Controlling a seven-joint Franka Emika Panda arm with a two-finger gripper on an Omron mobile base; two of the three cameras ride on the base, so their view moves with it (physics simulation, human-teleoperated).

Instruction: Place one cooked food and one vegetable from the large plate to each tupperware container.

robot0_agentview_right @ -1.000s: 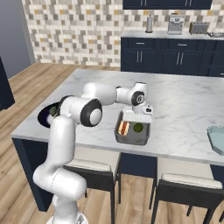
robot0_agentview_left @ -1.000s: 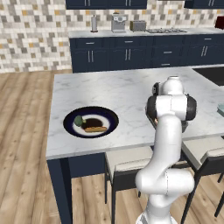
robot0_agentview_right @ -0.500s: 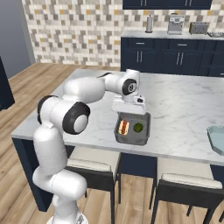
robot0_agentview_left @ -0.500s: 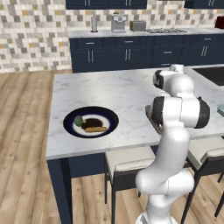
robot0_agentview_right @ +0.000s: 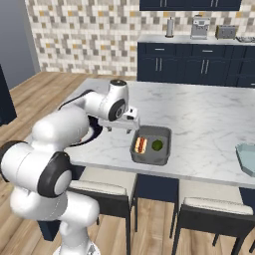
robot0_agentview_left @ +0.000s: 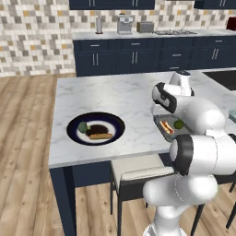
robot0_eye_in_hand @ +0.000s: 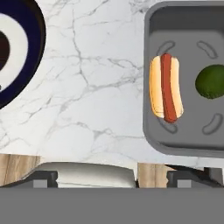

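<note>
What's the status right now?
Hand between plate and grey tray, fingers' state unclear. Tray holds hot dog and a green vegetable. Teal tray looks empty.

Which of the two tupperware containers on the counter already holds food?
The dark grey container, near the counter's front edge, holds a hot dog and a round green vegetable. The pale teal container, farther along the counter, shows no food in its visible part.

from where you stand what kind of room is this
A home kitchen, rendered: a marble-topped island with stools, navy cabinets under a counter with a coffee machine, and a mosaic tile backsplash.
</note>
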